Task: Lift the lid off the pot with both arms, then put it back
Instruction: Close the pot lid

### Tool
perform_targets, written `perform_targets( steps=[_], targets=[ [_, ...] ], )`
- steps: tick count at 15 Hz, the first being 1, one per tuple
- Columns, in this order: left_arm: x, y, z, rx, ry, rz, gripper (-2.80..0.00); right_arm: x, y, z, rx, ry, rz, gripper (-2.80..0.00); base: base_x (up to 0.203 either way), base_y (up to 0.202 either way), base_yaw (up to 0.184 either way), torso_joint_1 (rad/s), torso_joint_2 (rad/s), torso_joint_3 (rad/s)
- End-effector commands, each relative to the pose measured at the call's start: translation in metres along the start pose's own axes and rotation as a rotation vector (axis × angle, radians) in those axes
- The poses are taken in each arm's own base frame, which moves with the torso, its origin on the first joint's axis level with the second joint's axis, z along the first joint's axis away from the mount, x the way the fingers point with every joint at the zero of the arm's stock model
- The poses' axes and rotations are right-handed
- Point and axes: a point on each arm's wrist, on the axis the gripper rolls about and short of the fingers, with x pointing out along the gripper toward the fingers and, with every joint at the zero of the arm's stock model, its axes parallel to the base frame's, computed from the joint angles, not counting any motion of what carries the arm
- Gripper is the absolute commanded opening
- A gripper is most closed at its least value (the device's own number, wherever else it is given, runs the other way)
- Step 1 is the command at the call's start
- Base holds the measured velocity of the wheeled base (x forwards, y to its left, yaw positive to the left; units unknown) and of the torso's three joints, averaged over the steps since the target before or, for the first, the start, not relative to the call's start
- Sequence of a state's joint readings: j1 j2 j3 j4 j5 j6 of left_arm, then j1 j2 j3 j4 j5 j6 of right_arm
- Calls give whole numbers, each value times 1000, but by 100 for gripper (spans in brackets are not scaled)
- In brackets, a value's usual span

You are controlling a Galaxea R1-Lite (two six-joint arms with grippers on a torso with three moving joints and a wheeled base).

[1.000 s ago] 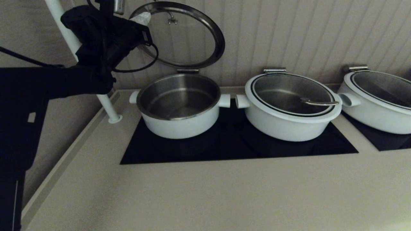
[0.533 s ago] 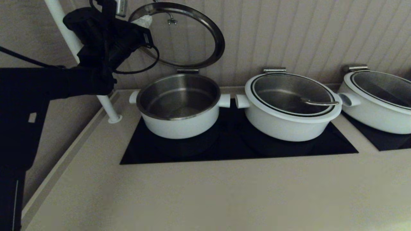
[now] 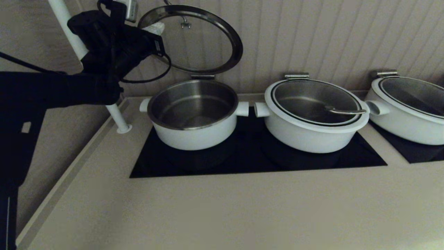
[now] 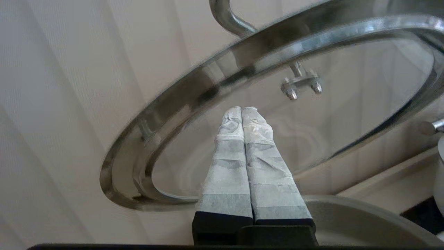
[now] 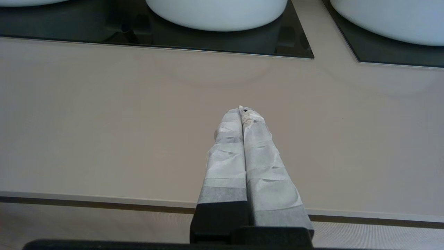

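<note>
The pot [image 3: 194, 133] stands open on the left of the black cooktop, steel inside, stubby white handles. Its glass lid [image 3: 197, 41] stands tilted up on a back hinge [image 3: 203, 76] against the wall. My left gripper [image 3: 154, 21] is shut and empty, its tips at the lid's underside near the upper left rim. In the left wrist view the gripper [image 4: 242, 109] points at the glass [image 4: 347, 118] inside the steel rim [image 4: 194, 92]; I cannot tell whether it touches. My right gripper [image 5: 241, 110] is shut and empty over the bare counter, out of the head view.
A wider white pot with a closed lid [image 3: 312, 118] stands right of the open pot, and a third [image 3: 409, 107] at far right. A white pole [image 3: 116, 118] rises at the counter's left back corner. The beige counter [image 3: 222, 208] stretches in front of the cooktop [image 3: 256, 158].
The lid's top edge has dropped slightly, and my left gripper has come down a little with it. The pots have not moved.
</note>
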State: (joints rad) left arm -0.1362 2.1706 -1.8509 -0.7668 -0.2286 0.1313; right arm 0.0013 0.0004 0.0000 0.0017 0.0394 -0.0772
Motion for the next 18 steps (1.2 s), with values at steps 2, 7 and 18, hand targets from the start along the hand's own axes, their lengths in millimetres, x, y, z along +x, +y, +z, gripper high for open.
perform_targets(
  steps=[2, 7, 18],
  targets=[
    [-5, -1, 2, 0, 11, -2, -280, 0, 0, 0, -1, 0, 0, -280, 0, 0, 0, 0, 0, 0],
    [-17, -3, 3, -9, 57, -6, -280, 0, 0, 0, -1, 0, 1, -280, 0, 0, 0, 0, 0, 0],
    [-58, -11, 13, -1, 161, -22, -280, 0, 0, 0, -1, 0, 1, -280, 0, 0, 0, 0, 0, 0]
  ],
)
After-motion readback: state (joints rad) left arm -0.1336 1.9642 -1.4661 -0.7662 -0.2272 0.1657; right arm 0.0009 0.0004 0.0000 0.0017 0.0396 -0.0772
